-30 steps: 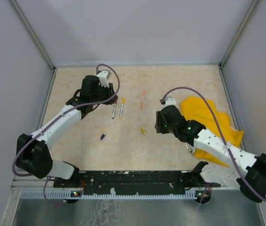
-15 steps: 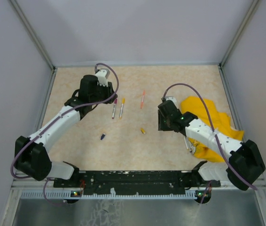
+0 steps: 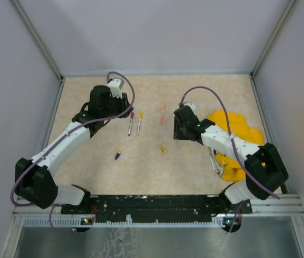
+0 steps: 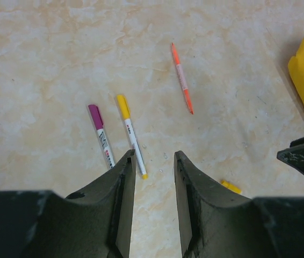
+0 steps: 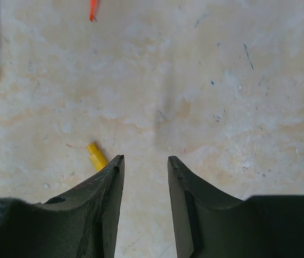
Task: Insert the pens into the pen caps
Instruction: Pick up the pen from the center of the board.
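Hovering pincers, both empty, jaws part-way apart

Dark blue cap (image 3: 117, 156) lies toward the tabletop's (image 5: 205, 97) near edge, clear of both arms. Right gripper (image 5: 145, 159): nothing between its jaws; yellow cap (image 5: 96, 156) just beside one fingertip, outside the gap. Left gripper (image 4: 153, 156): nothing held; purple-capped pen (image 4: 103, 137) and yellow-capped pen (image 4: 132, 137) just beyond one fingertip, orange pen (image 4: 181, 78) farther toward the far edge.

Open tabletop (image 3: 141, 177) near bases; two pens (image 3: 130, 123) lie ahead of left gripper (image 4: 154, 156); yellow cloth (image 3: 240, 124) apparently blocks right side.
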`<state>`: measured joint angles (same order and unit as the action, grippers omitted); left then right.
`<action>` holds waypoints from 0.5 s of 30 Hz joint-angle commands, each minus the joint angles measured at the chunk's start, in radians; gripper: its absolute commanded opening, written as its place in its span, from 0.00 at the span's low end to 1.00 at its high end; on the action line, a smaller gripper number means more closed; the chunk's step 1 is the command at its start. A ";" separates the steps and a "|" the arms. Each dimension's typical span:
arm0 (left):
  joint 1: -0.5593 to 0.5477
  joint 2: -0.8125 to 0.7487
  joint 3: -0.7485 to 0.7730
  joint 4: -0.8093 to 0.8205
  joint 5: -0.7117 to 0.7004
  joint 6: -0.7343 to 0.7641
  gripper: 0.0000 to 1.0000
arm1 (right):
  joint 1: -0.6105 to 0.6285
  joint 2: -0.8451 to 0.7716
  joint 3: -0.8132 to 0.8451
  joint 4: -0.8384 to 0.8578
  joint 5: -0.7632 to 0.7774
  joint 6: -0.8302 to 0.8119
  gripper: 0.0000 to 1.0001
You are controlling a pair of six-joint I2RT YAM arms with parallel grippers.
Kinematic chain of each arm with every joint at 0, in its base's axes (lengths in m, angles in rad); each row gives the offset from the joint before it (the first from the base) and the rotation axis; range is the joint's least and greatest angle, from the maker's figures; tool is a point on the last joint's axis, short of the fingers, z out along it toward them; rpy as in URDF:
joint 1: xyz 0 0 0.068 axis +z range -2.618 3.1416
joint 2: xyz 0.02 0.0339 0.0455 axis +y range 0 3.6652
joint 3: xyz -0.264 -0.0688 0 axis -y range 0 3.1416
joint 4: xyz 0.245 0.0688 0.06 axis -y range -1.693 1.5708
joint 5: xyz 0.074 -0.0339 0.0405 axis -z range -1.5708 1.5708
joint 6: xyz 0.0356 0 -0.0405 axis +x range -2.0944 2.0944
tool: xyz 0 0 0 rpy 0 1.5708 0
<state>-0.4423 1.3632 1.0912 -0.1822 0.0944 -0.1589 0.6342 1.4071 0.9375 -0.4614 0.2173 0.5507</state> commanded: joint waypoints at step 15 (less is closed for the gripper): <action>0.002 -0.055 -0.003 0.012 -0.050 0.020 0.41 | -0.022 0.477 0.503 0.097 0.020 -0.063 0.40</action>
<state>-0.4423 1.3396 1.0912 -0.1829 0.0628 -0.1551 0.6224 1.8179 1.3197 -0.3817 0.2115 0.5163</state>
